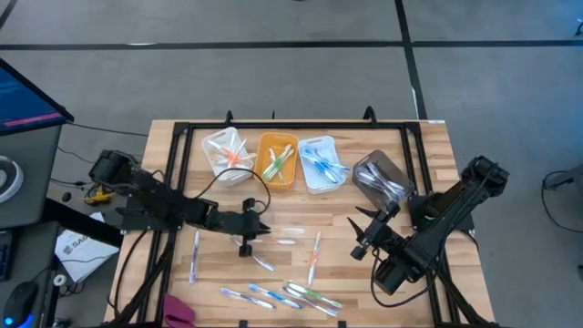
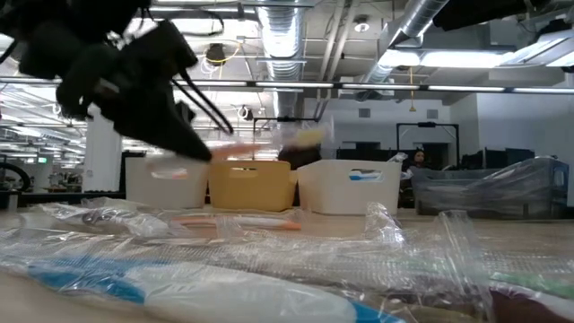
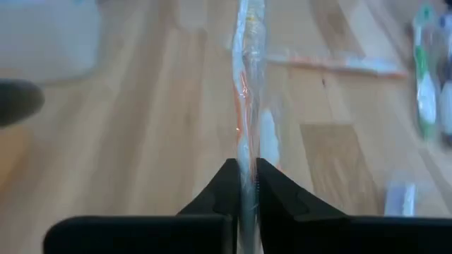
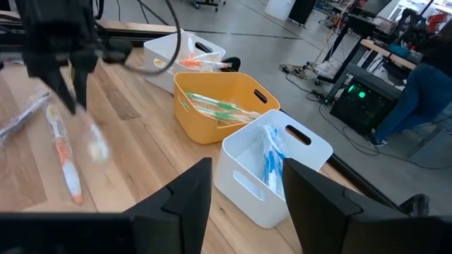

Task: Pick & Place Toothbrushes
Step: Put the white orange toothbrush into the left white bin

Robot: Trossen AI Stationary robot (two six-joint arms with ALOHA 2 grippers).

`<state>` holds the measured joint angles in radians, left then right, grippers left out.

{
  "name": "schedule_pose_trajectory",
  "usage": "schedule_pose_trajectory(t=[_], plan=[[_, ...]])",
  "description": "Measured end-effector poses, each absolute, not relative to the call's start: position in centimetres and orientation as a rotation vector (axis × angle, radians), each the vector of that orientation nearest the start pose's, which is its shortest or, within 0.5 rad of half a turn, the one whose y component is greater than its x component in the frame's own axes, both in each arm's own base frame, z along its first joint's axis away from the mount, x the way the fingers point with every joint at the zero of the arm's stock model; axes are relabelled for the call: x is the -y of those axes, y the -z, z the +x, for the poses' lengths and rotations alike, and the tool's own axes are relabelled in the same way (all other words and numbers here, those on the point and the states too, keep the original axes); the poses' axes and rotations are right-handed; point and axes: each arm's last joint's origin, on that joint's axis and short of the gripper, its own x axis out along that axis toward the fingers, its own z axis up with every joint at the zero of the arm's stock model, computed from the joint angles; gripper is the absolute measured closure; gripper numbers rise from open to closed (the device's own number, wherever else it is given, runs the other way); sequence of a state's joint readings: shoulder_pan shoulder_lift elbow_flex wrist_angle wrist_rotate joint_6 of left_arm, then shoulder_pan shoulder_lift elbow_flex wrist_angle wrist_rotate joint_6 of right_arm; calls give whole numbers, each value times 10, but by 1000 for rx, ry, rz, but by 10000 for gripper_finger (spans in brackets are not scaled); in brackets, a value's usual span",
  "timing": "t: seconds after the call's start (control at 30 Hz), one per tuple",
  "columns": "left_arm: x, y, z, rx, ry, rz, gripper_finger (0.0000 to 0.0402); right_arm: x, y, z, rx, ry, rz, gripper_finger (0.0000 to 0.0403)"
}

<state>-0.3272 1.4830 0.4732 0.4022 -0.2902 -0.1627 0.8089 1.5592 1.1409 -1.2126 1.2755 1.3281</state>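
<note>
The left gripper (image 3: pixel 244 185) was pinched shut on a wrapped orange brush (image 3: pixel 245 106) near the middle of the table (image 1: pixel 428 155). The right gripper (image 4: pixel 244 185) waited near the right edge, jaws apart, holding nothing. More brushes (image 1: pixel 282 293) lay along the front edge. Four bins (image 1: pixel 276 160) at the back edge held others.

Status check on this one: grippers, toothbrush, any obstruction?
Left gripper shut on wrapped orange toothbrush. Right gripper open, empty, near white bin. Nothing obstructing.
</note>
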Motion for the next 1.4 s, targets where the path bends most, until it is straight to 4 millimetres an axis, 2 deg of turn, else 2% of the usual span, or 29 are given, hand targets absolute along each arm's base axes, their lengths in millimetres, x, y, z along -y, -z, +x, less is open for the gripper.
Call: schedule_pose_trajectory(t=[0.1,0.23,0.47,0.6,0.77,1.0,1.2,1.4], plan=[[74,-152,238,-534,-110,35,385,-170,-247,200,-394,723,-172,236],[65,-174,218,-475,-384,21,385,-170,-247,200,-393,723,-170,234],[33,-213,179,-331,-743,-25,385,-170,-247,200,-393,722,-169,237],[11,-222,163,-291,-877,-93,385,-170,-247,200,-392,722,-169,235],[-13,-215,151,-319,-1067,-191,385,-170,-247,200,-392,722,-169,234],[-37,-181,141,-361,-1226,-301,383,-170,-247,200,-393,722,-171,235],[-45,-154,141,-346,-1223,-349,385,-169,-247,201,-393,724,-171,235],[-47,-159,150,-267,-1147,-357,383,-165,-247,205,-394,747,-163,236]])
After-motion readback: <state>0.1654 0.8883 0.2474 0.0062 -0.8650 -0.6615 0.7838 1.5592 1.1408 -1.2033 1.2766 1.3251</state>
